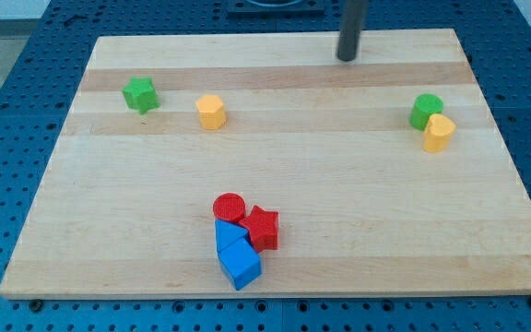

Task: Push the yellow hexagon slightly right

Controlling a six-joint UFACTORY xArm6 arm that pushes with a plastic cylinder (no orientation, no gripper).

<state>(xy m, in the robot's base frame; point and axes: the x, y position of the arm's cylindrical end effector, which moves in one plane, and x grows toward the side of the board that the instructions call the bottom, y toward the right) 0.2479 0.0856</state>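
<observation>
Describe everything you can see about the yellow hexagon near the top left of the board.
The yellow hexagon is a small, plain, matte six-sided block standing upright on the wooden board. It sits alone, touching nothing, with the green star apart on the view's left. My tip is well off toward the view's upper right.

yellow hexagon, green star, red star, pale striped wooden board

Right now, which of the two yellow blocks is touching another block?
The yellow block at the view's right: it leans against the green cylinder. The yellow hexagon stands alone, with the green star apart on its left.
</observation>
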